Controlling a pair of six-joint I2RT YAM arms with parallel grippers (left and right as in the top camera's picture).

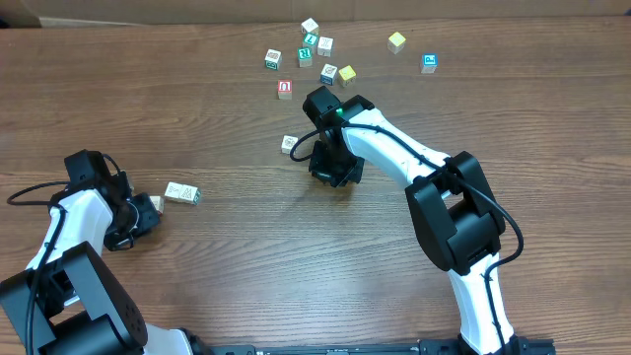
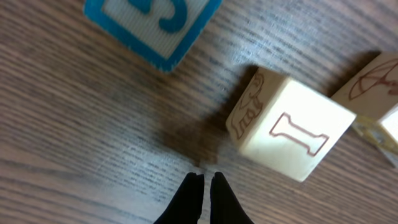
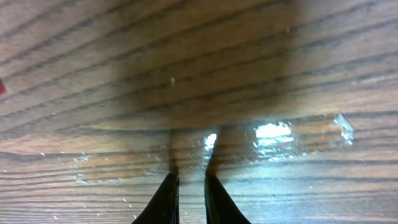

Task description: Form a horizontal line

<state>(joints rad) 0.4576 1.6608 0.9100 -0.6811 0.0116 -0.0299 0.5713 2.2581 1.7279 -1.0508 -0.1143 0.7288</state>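
In the left wrist view a blue-faced letter cube (image 2: 149,25) lies at the top, apart from a whitish cube marked "I" (image 2: 292,130). Another whitish cube (image 2: 376,87) sits close at its right. Overhead, two whitish cubes (image 1: 182,193) lie side by side just right of my left gripper (image 1: 148,209). The left gripper (image 2: 206,177) is shut and empty, just in front of the "I" cube. My right gripper (image 1: 330,170) is beside a lone whitish cube (image 1: 289,143). Its fingers (image 3: 191,177) are nearly together, hold nothing and are low over bare wood.
Loose cubes lie at the back: a red-faced one (image 1: 285,88), two plain yellow ones (image 1: 347,74) (image 1: 396,40), a blue-faced one (image 1: 429,62), green-faced ones (image 1: 305,56) and whitish ones (image 1: 324,44). Cardboard runs along the far edge (image 1: 148,12).
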